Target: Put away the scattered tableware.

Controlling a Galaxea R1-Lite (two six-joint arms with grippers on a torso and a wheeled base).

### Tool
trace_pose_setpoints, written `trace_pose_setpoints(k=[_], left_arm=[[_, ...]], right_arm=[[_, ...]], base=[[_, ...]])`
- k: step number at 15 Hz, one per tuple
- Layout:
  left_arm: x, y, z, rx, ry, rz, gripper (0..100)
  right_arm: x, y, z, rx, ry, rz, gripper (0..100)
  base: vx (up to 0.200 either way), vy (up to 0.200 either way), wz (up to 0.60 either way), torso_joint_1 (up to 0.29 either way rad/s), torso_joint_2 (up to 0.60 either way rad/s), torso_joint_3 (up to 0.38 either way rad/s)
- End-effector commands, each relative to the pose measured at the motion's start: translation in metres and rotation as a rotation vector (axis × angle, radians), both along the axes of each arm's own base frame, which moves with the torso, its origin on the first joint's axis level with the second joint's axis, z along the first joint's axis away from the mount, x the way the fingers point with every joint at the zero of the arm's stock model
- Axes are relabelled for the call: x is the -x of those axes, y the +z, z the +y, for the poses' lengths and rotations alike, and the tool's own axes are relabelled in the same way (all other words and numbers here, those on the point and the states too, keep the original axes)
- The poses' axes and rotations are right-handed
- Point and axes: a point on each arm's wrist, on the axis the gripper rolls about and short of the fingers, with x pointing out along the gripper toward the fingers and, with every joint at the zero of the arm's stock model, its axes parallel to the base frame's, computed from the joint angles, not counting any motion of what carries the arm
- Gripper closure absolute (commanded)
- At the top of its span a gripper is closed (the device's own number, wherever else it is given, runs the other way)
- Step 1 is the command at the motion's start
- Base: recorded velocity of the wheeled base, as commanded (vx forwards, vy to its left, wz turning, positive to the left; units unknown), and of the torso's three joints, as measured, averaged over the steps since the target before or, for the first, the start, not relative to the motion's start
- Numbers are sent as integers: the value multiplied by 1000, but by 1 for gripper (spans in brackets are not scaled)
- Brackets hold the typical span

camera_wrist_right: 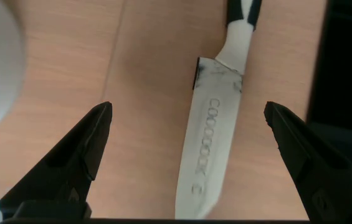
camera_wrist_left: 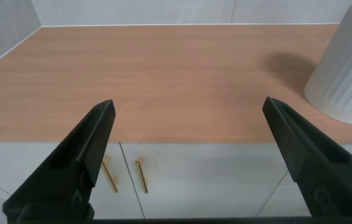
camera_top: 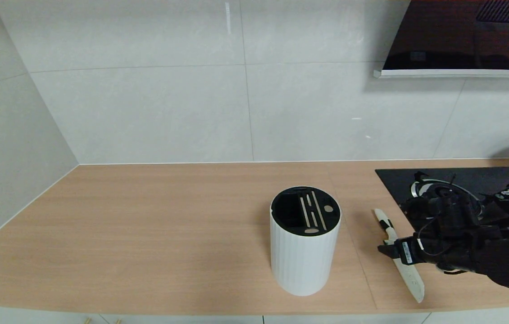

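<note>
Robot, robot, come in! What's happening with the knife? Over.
Left gripper open, empty. Right gripper open over knife. Knife flat on counter, beside white holder. Nothing blocking.

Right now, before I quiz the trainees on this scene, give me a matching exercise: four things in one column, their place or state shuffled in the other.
1 knife
2 white holder
3 right tool
4 left tool

A upright on the counter, slots on top
B open, facing the counter's front edge
C lying flat beside the cooktop
D open, above the knife

Pairs: 1-C, 2-A, 3-D, 4-B
</note>
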Motion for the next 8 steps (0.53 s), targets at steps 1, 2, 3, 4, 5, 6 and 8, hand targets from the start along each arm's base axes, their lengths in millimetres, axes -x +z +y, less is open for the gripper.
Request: trace_pose_setpoints(k=[1, 2, 3, 4, 5, 6, 8], left_arm=[[0, 0, 0, 0, 1, 0, 0], [0, 0, 0, 0, 1, 0, 0], [0, 0, 0, 0, 1, 0, 0], [0, 0, 0, 0, 1, 0, 0], [0, 0, 0, 0, 1, 0, 0], [0, 0, 0, 0, 1, 0, 0], [0, 0, 0, 0, 1, 0, 0]], right_arm=[[-10, -27, -2, 14, -19, 33, 0], [-13, -31, -5, 15, -32, 22, 0], [-16, -34, -6, 16, -37, 19, 0], [-20, -35, -7, 15, -41, 16, 0], [-21, -36, -8, 16, -44, 18, 0], [-25, -40, -9, 17, -52, 18, 0], [-31, -42, -14, 15, -70, 13, 0]], base=[[0, 0, 0, 0, 0, 0], [0, 0, 0, 0, 0, 0], [0, 0, 0, 0, 0, 0], [0, 0, 0, 0, 0, 0], [0, 0, 0, 0, 0, 0], [0, 0, 0, 0, 0, 0], [0, 0, 0, 0, 0, 0]])
